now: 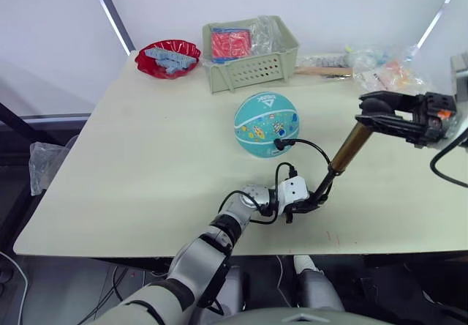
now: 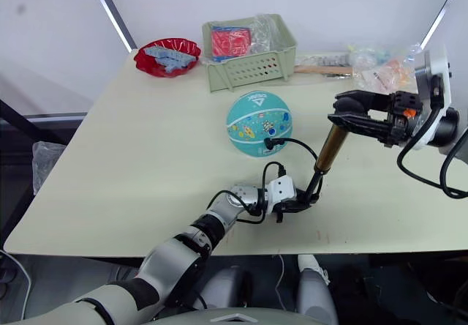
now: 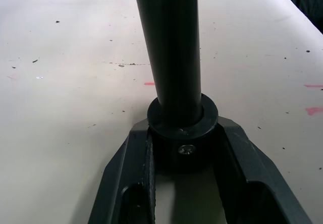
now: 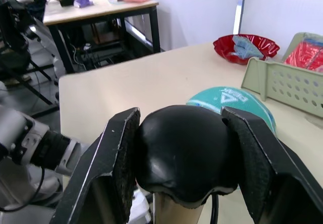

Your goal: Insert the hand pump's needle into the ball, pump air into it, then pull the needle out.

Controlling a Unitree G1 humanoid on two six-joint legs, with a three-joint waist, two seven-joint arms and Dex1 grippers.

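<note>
We see the hand pump (image 1: 342,154) just right of the ball (image 1: 266,124), its long axis tilted, handle up and away. Our right gripper (image 4: 181,153) pinches the handle; our left gripper (image 3: 182,148) clamps the base cap.

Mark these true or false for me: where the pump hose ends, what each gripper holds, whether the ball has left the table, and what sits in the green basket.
1. The thin black hose ends at the teal rubber ball. True.
2. The left gripper clamps the black handle. False: it grips the bottom cap of the gold-bronze hand pump.
3. The right gripper holds the pump's black handle. True.
4. The ball is lifted off the cream table. False: it rests on it.
5. The green slotted basket is empty. False: it holds red packets.
</note>
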